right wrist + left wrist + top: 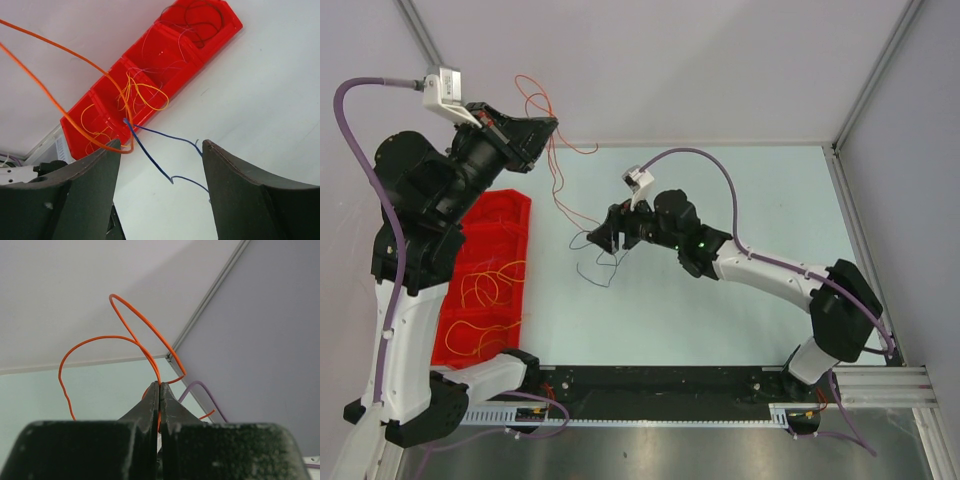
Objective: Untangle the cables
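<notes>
My left gripper (538,128) is raised at the back left and shut on an orange cable (558,175); in the left wrist view the jaws (160,386) pinch it while the orange cable (131,326) loops above them. That cable hangs down to my right gripper (603,238), which stands open well above the table. In the right wrist view the orange cable (60,107) hooks past the left finger of the right gripper (161,145). A thin blue cable (150,152) runs across the gap between the jaws. The dark cable (601,270) trails on the table.
A red divided bin (515,212) lies at the left, holding yellow cables (483,292); the bin (212,42) also holds dark ones (200,14) in its far compartment. Walls with metal frame posts (875,75) close the back and right. A black rail (660,385) runs along the near edge.
</notes>
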`<action>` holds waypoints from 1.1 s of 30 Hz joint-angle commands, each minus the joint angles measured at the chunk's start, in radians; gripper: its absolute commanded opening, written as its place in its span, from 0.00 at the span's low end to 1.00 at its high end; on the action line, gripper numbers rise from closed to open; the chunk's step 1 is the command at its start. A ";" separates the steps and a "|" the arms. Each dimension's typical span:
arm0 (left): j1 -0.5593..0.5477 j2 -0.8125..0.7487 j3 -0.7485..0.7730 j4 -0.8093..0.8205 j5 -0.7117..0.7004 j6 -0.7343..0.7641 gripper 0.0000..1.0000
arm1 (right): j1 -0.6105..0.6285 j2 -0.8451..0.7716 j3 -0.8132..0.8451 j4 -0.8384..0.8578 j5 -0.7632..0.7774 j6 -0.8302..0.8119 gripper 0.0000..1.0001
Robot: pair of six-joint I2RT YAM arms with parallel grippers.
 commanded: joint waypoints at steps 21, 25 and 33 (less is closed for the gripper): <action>0.008 0.134 0.415 -0.292 -0.326 0.226 0.00 | -0.167 -0.024 -0.168 -0.130 0.047 0.002 0.00; 0.011 0.108 0.431 -0.272 -0.455 0.269 0.00 | -0.334 -0.110 -0.308 -0.145 0.029 0.019 0.00; 0.012 0.114 0.461 -0.282 -0.578 0.309 0.00 | -0.655 -0.205 -0.462 -0.196 -0.036 0.097 0.00</action>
